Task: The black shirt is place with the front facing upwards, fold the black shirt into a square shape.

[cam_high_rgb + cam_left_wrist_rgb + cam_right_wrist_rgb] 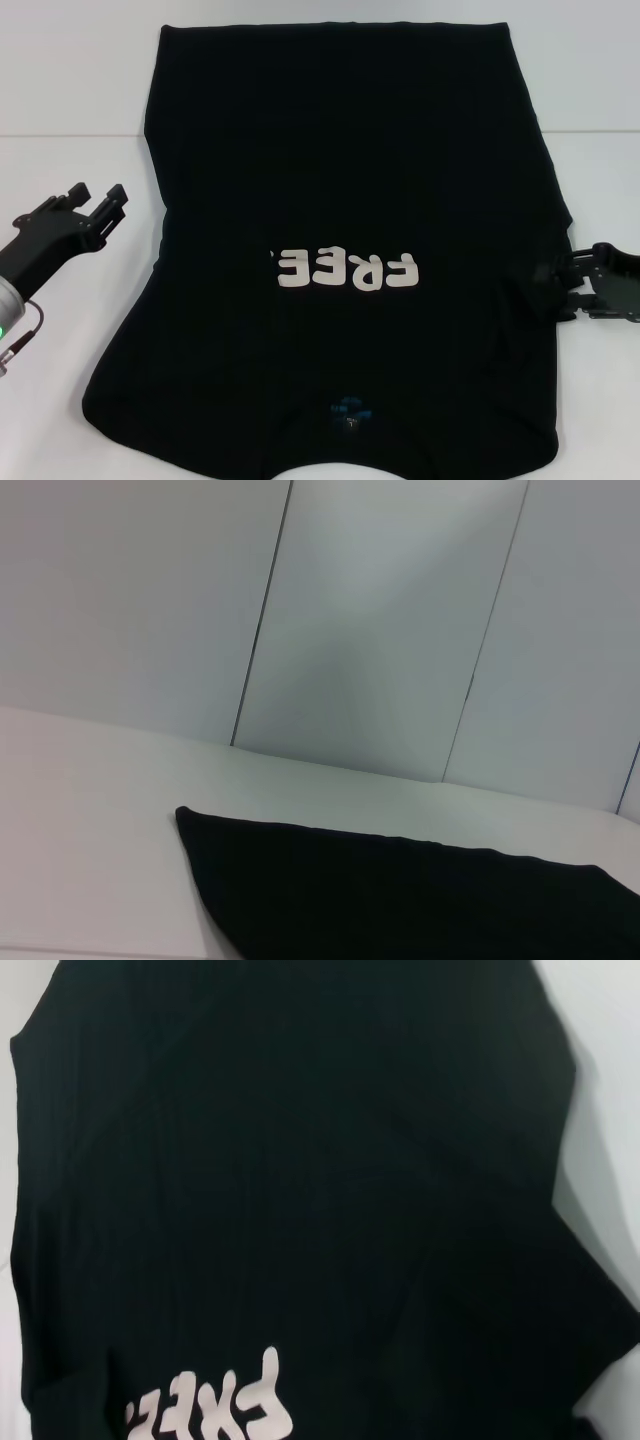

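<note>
The black shirt (350, 180) lies flat on the white table (600, 190), front up, its pale "FREE" letters (345, 268) facing me upside down and the blue neck label (350, 408) near the front edge. The letters' left end is cut off by a fold of cloth. My left gripper (100, 197) hovers open over bare table, a short way left of the shirt's left edge. My right gripper (560, 287) sits at the shirt's right edge, level with the letters. The right wrist view looks down on the shirt (300, 1160); the left wrist view shows one corner of the shirt (400, 900).
Bare white table lies on both sides of the shirt. Behind the table stands a pale panelled wall (380, 630). The shirt's lower hem reaches the table's far part; its collar end runs off the near edge of the head view.
</note>
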Available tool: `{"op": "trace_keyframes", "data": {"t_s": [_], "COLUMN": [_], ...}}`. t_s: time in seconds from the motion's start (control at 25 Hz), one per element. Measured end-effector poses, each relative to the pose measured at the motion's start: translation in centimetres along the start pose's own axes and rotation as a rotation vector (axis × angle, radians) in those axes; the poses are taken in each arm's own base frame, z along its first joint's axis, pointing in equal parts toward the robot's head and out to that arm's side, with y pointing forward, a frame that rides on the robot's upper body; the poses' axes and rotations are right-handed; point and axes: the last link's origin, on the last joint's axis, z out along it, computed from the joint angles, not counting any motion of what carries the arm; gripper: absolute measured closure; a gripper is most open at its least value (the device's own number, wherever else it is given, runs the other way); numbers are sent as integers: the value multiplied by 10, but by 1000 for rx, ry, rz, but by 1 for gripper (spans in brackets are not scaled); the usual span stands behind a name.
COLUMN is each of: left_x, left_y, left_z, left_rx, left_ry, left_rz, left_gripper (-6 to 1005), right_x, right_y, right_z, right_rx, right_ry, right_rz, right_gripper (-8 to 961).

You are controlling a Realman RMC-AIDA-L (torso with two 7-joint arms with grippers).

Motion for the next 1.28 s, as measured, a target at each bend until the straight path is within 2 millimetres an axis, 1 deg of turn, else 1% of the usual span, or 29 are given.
{"op": "trace_keyframes", "data": {"t_s": [0.04,0.12,0.36,0.44,0.84,1.0,1.16,1.28], "left_x": [0,0,0,-2,-1,-1,-1,0], "left_y": [0,0,1,1,0,-1,0,0], "left_z": [0,1,1,1,2,3,3,4], "left_rx": [0,-1,0,5,18,21,21,20], "left_ry": [0,1,-2,-4,5,2,3,3], "left_rz": [0,1,7,7,14,14,15,15], "left_gripper": [459,459,459,459,459,459,459,459], "right_x": [0,0,1,1,-4,-8,-18,-22], "right_y": [1,2,8,10,10,18,31,41], "right_z": [1,4,13,15,10,7,8,18], "right_rx": [0,-1,-17,-22,-40,-91,-119,-109], "right_ry": [-2,-6,-33,-36,-51,-71,-107,-104], "right_rz": [-3,-10,-45,-52,-33,-25,-40,-62], "right_gripper": [344,387,616,659,873,946,929,916]}}
